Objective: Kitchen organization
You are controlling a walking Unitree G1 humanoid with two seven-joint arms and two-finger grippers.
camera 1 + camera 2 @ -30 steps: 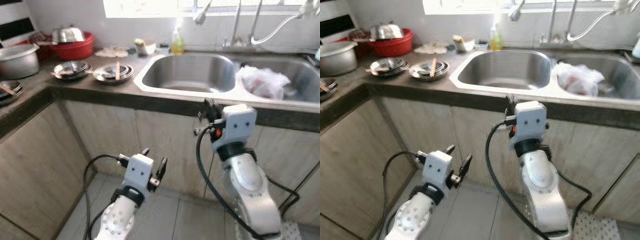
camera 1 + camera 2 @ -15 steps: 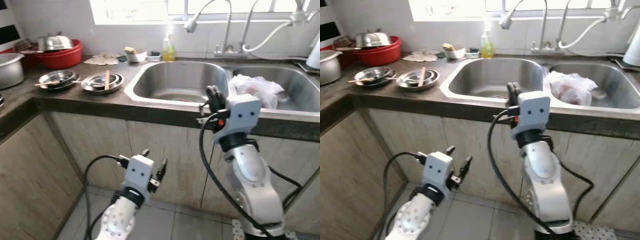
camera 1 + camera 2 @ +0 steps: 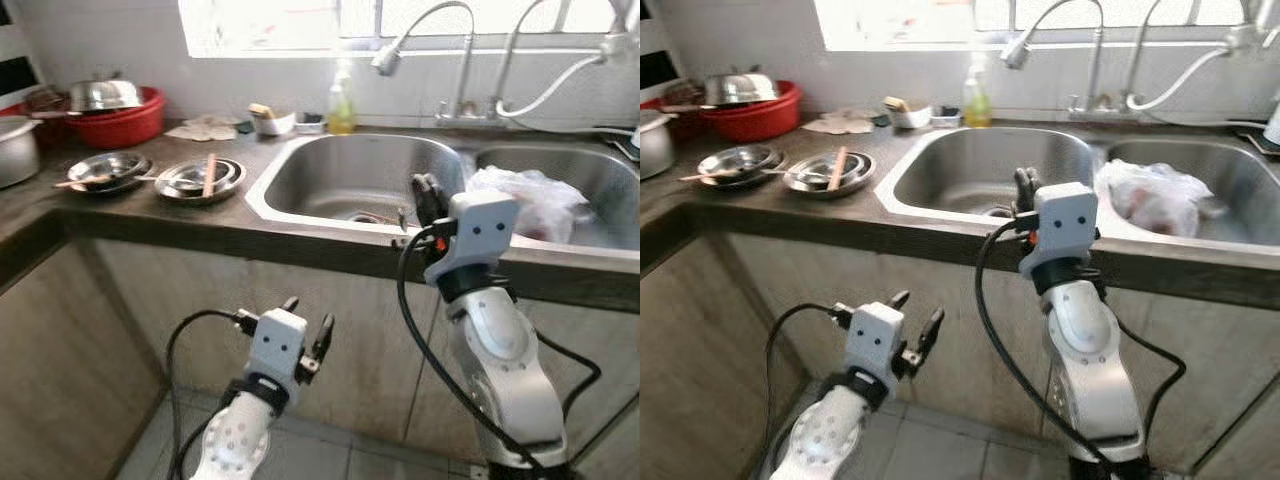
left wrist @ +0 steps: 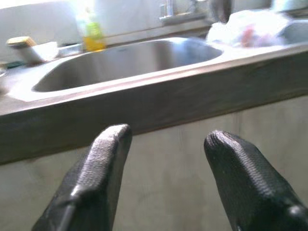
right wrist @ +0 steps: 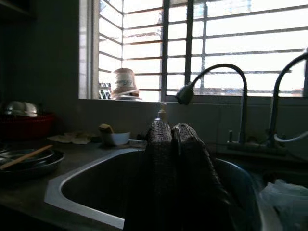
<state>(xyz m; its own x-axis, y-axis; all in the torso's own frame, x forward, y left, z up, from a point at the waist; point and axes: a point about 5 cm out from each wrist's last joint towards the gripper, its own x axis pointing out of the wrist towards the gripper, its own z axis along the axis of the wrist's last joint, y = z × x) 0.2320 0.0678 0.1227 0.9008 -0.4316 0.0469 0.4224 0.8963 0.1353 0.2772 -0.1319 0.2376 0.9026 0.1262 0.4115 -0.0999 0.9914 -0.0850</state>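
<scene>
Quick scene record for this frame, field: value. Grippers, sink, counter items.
left gripper: open, low in front of the cabinet, below the counter edge
right gripper: shut, empty, raised at the front rim of the left basin
left basin: mostly bare
right basin: holds a plastic bag
counter: steel plates, red tub, soap bottle

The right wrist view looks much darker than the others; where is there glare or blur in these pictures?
Right wrist view: backlit by the barred window, so the shut right tool and sink are dim. Left eye view: the window is overexposed. Left wrist view: the open left tool is soft, and the soap bottle glares.
</scene>
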